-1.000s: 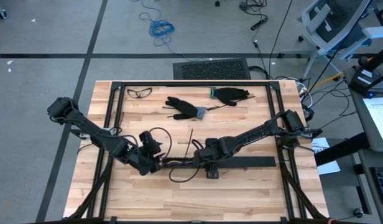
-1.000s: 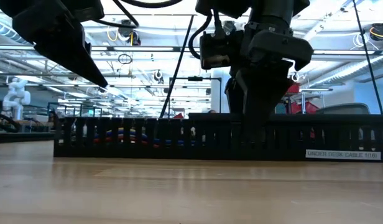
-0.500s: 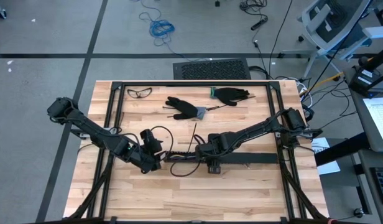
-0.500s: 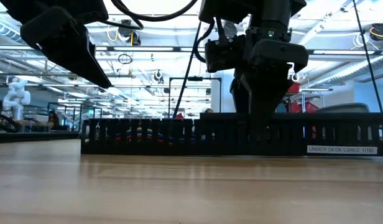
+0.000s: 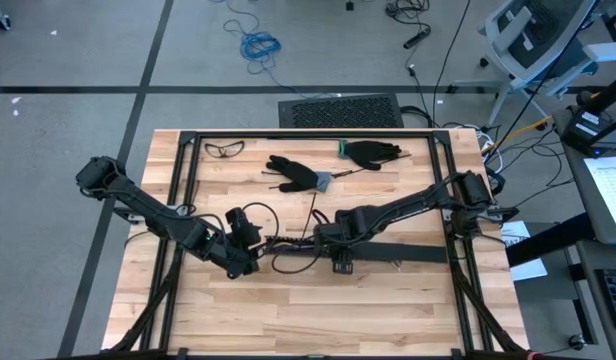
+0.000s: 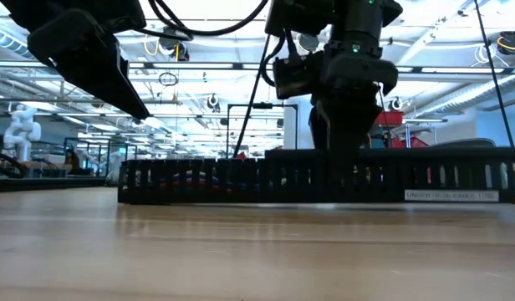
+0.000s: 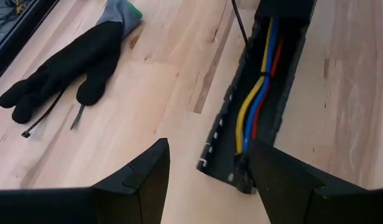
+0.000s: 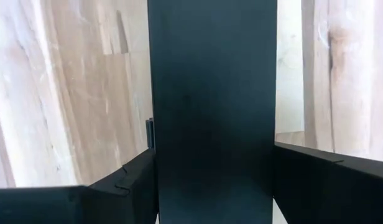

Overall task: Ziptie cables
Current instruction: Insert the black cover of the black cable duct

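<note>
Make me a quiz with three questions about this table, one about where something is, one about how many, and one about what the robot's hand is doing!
1. Where are the coloured cables?
A. Lying inside the black slotted tray
B. On top of a glove
C. On the floor

2. How many black gloves lie on the table?
A. One
B. Two
C. Four

3. How do the left gripper's jaws stand?
A. Shut on a glove
B. Shut on the safety glasses
C. Open, holding nothing

Answers:
1. A, the left wrist view shows yellow, blue and red wires running along the inside of the tray.
2. B, the high view shows one glove and a second glove near the table's far edge.
3. C, bare wood shows between the two fingers, just short of the tray's end.
</note>
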You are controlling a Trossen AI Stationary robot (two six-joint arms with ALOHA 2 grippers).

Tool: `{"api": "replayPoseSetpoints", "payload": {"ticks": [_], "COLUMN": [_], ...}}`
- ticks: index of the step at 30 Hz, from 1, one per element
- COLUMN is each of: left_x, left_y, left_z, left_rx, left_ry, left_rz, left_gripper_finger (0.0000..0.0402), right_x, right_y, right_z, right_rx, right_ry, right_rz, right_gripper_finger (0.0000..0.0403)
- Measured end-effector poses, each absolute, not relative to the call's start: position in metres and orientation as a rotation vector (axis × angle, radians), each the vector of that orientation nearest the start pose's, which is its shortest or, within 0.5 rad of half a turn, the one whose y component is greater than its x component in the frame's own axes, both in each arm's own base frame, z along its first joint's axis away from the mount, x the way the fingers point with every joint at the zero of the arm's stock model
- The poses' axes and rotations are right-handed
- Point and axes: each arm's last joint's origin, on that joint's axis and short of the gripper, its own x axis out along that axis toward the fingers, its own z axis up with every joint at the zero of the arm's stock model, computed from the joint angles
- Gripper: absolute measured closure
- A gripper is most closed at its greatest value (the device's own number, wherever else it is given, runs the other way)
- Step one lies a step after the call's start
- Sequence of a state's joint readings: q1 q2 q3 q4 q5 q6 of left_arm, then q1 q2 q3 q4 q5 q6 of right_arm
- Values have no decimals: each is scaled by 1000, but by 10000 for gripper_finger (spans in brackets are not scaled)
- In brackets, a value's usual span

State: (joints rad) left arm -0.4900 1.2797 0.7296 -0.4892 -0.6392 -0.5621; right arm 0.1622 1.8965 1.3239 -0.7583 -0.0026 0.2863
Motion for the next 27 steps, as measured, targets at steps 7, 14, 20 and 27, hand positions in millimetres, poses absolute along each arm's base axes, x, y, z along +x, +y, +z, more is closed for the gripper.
{"api": "replayPoseSetpoints", "payload": {"ticks": [7, 14, 20, 27], "left_x": [212, 212, 212, 212], "left_y": [-93, -93, -94, -94], "left_z": [201, 201, 201, 201], "left_rx": [32, 31, 27, 27], "left_ry": [796, 795, 800, 799], "left_rz": [368, 368, 360, 361], "left_gripper_finger": [189, 189, 189, 189], "right_x": [358, 355, 354, 362], "right_y": [48, 37, 35, 35], "right_z": [195, 197, 196, 193], "right_rx": [127, 159, 129, 221], "right_ry": [1292, 1323, 1337, 1292], "right_rz": [-48, -32, -26, 15], "right_gripper_finger": [170, 169, 169, 169]}}
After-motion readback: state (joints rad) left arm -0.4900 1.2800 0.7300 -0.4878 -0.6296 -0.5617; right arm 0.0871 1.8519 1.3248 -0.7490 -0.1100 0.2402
